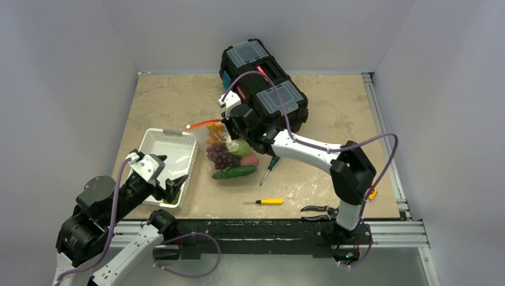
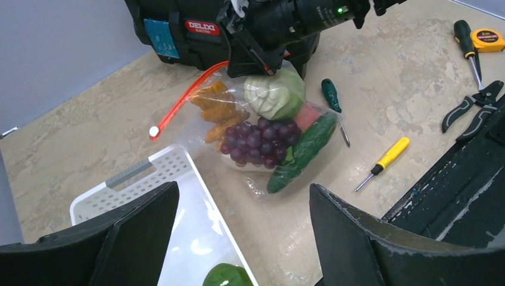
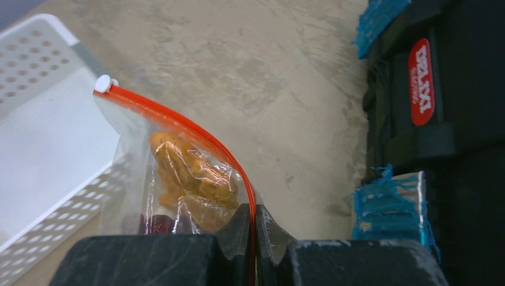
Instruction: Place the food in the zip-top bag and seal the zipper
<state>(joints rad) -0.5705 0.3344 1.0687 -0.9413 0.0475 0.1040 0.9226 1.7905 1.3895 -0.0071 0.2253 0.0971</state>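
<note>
The clear zip-top bag [image 2: 271,128] lies on the table holding cabbage [image 2: 277,95], grapes [image 2: 259,143], lumpy golden-brown pieces of food, a cucumber [image 2: 304,152] and a pink peach [image 2: 305,116]. Its orange-red zipper [image 3: 196,134] curves to a white tab [image 3: 103,83]. My right gripper [image 3: 253,229] is shut on the zipper strip near the black toolbox; it also shows in the top view [image 1: 229,128]. My left gripper [image 2: 241,238] is open and empty above the white basket's [image 2: 178,164] near corner, where a green round fruit [image 2: 226,276] lies. The radish is hidden.
The black toolbox [image 1: 265,80] stands behind the bag. A green-handled screwdriver [image 1: 271,167], a yellow screwdriver [image 1: 265,202] and pliers [image 1: 318,210] lie on the table to the right of the bag. A tape measure [image 2: 487,39] lies at the right edge.
</note>
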